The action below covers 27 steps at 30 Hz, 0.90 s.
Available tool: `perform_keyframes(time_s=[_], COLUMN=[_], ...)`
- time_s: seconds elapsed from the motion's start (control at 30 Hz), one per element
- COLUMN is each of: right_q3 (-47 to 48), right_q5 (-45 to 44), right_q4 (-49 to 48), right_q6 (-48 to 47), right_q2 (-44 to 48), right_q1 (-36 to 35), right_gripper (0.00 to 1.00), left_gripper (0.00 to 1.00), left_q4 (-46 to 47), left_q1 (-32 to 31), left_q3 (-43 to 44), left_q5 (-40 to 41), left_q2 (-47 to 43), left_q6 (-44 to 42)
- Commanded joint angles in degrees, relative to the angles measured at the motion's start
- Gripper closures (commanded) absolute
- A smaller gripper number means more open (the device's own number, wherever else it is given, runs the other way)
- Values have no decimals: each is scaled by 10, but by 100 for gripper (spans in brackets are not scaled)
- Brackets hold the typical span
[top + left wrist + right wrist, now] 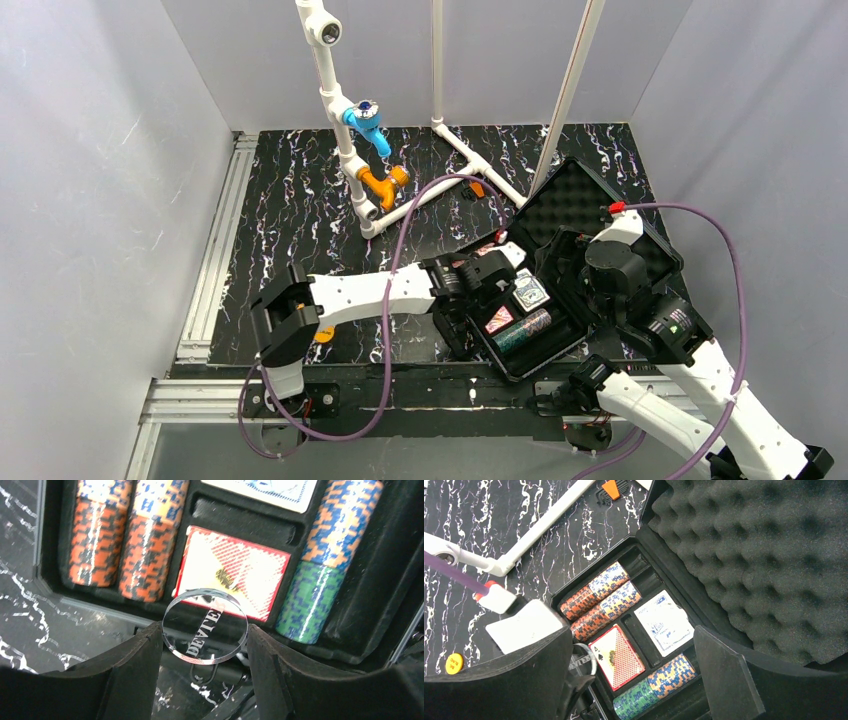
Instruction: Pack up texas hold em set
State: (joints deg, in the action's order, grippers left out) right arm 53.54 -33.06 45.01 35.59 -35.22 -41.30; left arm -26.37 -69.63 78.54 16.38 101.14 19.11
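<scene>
**Top view.**
- Black case (pixel 480 350): open, on the right half of the marbled desk (pixel 300 220), close to the arm bases.
- Foam-lined lid (pixel 580 200): tilted back behind the tray.
- Left arm (pixel 370 290): reaches in from the left to the case's left edge.
- Right arm (pixel 640 300): hangs over the tray.
- White pipe frame (pixel 335 110), with a blue fitting (pixel 368 128) and an orange fitting (pixel 383 185): stands behind the case.
- Orange disc (pixel 323 334): lies on the desk beside the left arm's elbow, outside the case.

**Left wrist view.**
- Left fingers (pixel 145 655): closed on the edges of a clear round disc (pixel 205 626) lettered DEALER, held over the case's near rim.
- Two red-brown chip rolls (pixel 125 535): lie side by side in the tray.
- Red-backed card deck (pixel 232 572): in the next compartment.
- White card deck (pixel 260 487): beyond the red one, mostly cut off by the picture's edge.
- Green-ended chip roll (pixel 320 575): orange and blue at its far end, in the compartment on the other side of the red deck.

**Right wrist view.**
- Right fingers (pixel 544 660): spread wide with nothing between them, above the open tray.
- In the tray below: both red-brown rolls, both decks and the green-ended roll.
- Clear disc: only its edge shows, at the tray's near corner.
- Bumpy foam: fills the raised lid.
- Orange disc: on the desk, well apart from the case.
</scene>
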Motion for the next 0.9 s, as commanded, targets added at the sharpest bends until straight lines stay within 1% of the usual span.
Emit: perform_keyframes(time_s=[0.0, 0.27, 0.67, 0.8, 0.83, 0.87], right_q3=[4, 9, 6, 6, 5, 5], right_q5=[-16, -29, -27, -28, -29, -29], right_q4=[-2, 11, 10, 11, 13, 13], right_q6=[-1, -1, 0, 0, 0, 1], right_q2=[12, 21, 18, 20, 21, 21], right_q1=[-1, -1, -1, -1, -1, -1], right_gripper=[2, 2, 2, 2, 2, 2], left_gripper=[100, 100, 100, 88, 82, 82], left_q4=[6, 13, 18, 18, 17, 16], left_q1=[-9, -10, -10, -10, -9, -9], left_q3=[45, 68, 80, 76, 72, 70], left_q5=[-10, -3, 10, 17, 20, 21], left_q2=[29, 70, 94, 96, 96, 96], left_q6=[-16, -28, -34, -34, -34, -34])
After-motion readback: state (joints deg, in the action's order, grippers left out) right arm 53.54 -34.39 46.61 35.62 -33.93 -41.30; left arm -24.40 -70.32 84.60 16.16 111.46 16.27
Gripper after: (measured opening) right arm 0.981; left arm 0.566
